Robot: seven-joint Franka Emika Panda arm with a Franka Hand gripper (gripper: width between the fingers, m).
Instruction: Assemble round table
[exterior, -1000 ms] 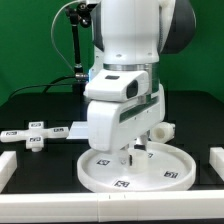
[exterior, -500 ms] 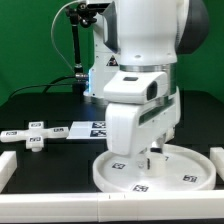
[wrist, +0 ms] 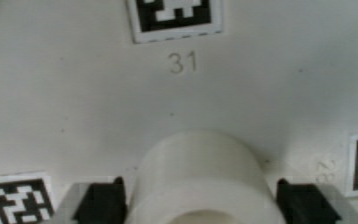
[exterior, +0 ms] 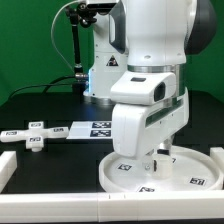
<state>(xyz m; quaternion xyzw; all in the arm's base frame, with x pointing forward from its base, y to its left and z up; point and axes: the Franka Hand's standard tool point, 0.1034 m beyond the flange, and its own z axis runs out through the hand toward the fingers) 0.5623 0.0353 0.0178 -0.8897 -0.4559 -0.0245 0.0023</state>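
Observation:
The large rimmed round disc [exterior: 122, 178] lies on the black mat at the front, toward the exterior view's right. The short thick cylinder [exterior: 164, 156] stands on it under my gripper [exterior: 163, 160]. In the wrist view the cylinder [wrist: 201, 165] fills the gap between my two black fingers [wrist: 101, 200], which press on its sides above the disc's tagged face [wrist: 87, 110]. The gripper [wrist: 202, 205] is shut on the cylinder. The small cross-shaped piece [exterior: 36, 137] lies on the mat at the exterior view's left, apart from the gripper.
The marker board [exterior: 95, 128] lies flat behind the disc, between it and the arm's base. Plain white bars edge the mat at the left [exterior: 6, 168], right [exterior: 216, 156] and front [exterior: 60, 205]. The disc's rim is close to the right bar.
The gripper and the cylinder have moved toward the exterior view's right, and the disc has slid right with them. The cross-shaped piece has not moved.

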